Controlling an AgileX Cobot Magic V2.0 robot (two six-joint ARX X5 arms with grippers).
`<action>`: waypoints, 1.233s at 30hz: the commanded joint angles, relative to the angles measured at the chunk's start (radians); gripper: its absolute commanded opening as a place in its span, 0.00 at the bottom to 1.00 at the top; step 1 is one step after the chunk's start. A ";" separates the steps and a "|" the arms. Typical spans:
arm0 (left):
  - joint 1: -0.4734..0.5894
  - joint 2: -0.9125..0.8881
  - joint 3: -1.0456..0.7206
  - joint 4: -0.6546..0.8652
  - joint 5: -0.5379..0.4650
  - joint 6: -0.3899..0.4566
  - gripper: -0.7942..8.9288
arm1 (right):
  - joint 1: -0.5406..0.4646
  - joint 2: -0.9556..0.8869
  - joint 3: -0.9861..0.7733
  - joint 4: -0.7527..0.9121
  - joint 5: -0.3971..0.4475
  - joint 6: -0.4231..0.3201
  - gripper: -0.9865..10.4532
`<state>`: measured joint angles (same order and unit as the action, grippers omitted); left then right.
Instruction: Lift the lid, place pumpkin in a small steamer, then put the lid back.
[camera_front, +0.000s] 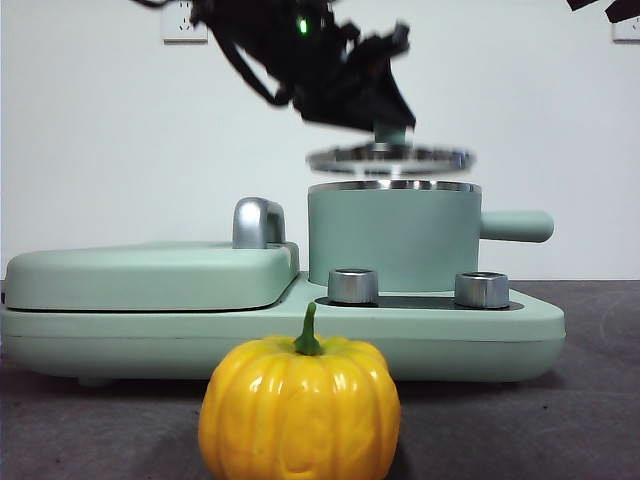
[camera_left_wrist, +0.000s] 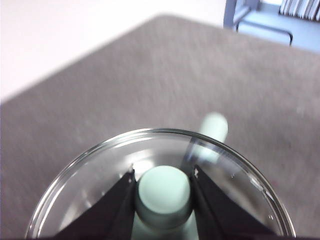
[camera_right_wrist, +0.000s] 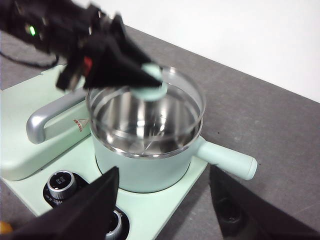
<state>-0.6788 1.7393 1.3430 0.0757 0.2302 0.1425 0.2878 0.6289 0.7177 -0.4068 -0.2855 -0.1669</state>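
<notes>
The clear glass lid (camera_front: 392, 158) with its steel rim hangs a little above the small steamer (camera_front: 393, 238), held by its mint-green knob (camera_left_wrist: 164, 192). My left gripper (camera_left_wrist: 164, 176) is shut on that knob; it also shows in the front view (camera_front: 388, 120) and in the right wrist view (camera_right_wrist: 145, 80). The lid (camera_right_wrist: 172, 107) hovers over the steamer (camera_right_wrist: 150, 170), whose steel inside is empty. The yellow-orange pumpkin (camera_front: 300, 408) sits on the table in front of the cooker. My right gripper (camera_right_wrist: 162, 195) is open and empty, short of the steamer's front.
The steamer stands on a mint-green cooker base (camera_front: 520, 335) with two steel dials (camera_front: 352, 285) (camera_front: 481, 290). A flat griddle cover (camera_front: 150, 275) with a steel handle (camera_front: 258, 222) lies to the left. The steamer's side handle (camera_front: 515, 226) points right.
</notes>
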 joint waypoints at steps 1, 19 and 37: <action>-0.001 -0.056 0.055 0.020 -0.001 0.011 0.09 | 0.005 0.004 0.017 0.009 -0.002 0.011 0.34; 0.069 -0.327 0.056 -0.459 -0.066 0.010 0.09 | 0.005 0.003 0.017 0.008 -0.015 0.011 0.34; 0.182 -0.551 -0.126 -0.551 -0.130 -0.003 0.09 | 0.249 0.109 0.017 -0.098 -0.080 -0.032 0.40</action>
<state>-0.4961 1.1976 1.2037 -0.5022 0.1032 0.1417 0.5125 0.7235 0.7177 -0.5095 -0.3645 -0.1867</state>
